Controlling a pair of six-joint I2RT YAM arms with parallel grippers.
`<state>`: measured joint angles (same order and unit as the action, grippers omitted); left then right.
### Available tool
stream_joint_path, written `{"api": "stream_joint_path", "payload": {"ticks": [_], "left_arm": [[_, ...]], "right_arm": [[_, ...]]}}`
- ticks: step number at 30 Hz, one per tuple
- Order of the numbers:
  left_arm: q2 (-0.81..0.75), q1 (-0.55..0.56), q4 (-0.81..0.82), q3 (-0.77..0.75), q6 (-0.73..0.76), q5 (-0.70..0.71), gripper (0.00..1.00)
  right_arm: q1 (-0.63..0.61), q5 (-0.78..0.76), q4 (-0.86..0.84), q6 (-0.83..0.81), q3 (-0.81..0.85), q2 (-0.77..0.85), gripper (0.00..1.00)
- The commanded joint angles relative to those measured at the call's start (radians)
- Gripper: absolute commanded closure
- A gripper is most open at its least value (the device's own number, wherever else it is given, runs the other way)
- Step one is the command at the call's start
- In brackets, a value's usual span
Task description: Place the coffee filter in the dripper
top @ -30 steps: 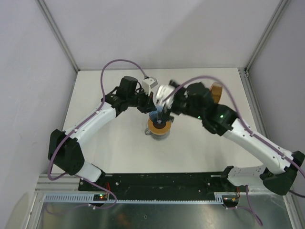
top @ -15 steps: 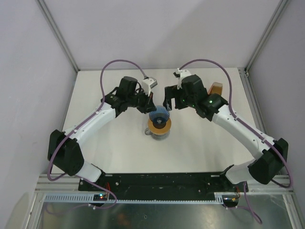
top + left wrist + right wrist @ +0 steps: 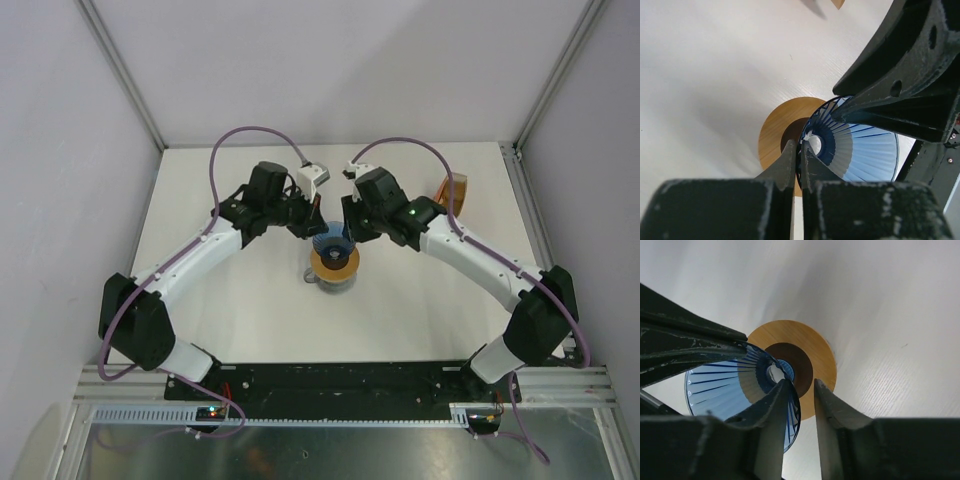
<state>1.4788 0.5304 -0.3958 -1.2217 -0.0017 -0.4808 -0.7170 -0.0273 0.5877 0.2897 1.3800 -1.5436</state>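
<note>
The dripper [image 3: 332, 240], a translucent blue ribbed cone, hangs tilted just above a flat brown ring [image 3: 335, 266]. My left gripper [image 3: 801, 145] is shut on the dripper's [image 3: 865, 150] rim from the left. My right gripper [image 3: 801, 383] straddles the opposite rim. One finger is inside the dripper [image 3: 720, 385], the other outside, and a gap still shows beside the wall, so it is open. In the top view the right gripper [image 3: 347, 230] sits right of the cone, facing the left gripper [image 3: 316, 230]. No single coffee filter is in view.
The brown ring [image 3: 822, 352] has a dark hole and rests on a clear glass jug [image 3: 316, 279] mid-table. An orange-brown stack of filters [image 3: 455, 189] stands at the back right. White walls close the table on three sides.
My right arm has swung in to the dripper's right rim and its jaws have narrowed around it. The left gripper and the dripper have stayed put.
</note>
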Motion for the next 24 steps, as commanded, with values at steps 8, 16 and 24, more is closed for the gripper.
{"api": "stream_joint_path", "payload": {"ticks": [8,16,24], "left_arm": [[0.018,0.005,-0.054,0.050,0.065,0.030,1.00],[0.030,0.005,-0.074,0.041,0.069,0.022,1.00],[0.066,-0.004,-0.086,0.046,0.070,0.010,1.00]], "right_arm": [[0.033,0.079,0.005,0.041,0.009,-0.033,0.99],[0.063,0.141,0.053,0.049,0.010,-0.081,1.00],[0.088,0.184,0.082,0.039,0.010,-0.135,1.00]]}}
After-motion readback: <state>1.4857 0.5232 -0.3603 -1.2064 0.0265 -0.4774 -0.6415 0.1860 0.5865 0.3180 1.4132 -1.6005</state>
